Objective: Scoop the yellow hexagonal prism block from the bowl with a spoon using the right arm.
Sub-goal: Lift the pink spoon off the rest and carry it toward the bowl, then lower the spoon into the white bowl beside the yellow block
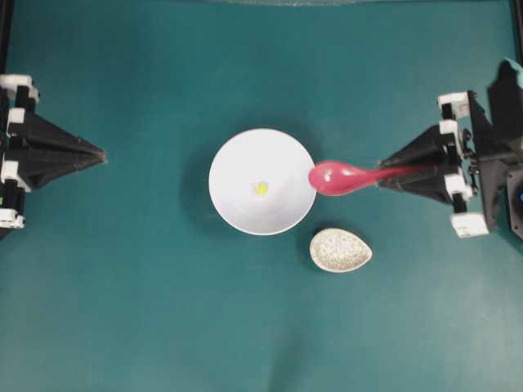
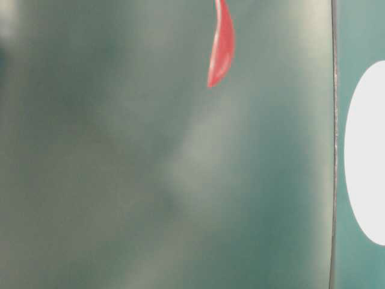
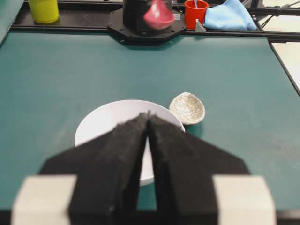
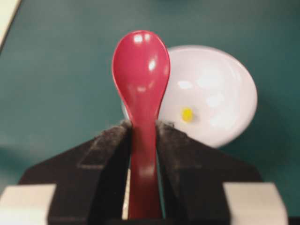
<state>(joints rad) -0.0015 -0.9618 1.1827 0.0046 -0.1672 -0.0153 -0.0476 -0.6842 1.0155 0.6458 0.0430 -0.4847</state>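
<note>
No legible text, label, brand, number or sign in any view. Bowl [image 1: 245, 204], spoon [image 1: 339, 177], speckled rest [image 1: 341, 250] plain, unmarked. Cups and cloth at far edge in left wrist view carry no readable print.

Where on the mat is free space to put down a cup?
Bare green mat lies between the left tool and the white bowl, and along the whole near and far edges. It is crowded right of the bowl, where the pink-red spoon hangs beside the speckled spoon rest.
</note>
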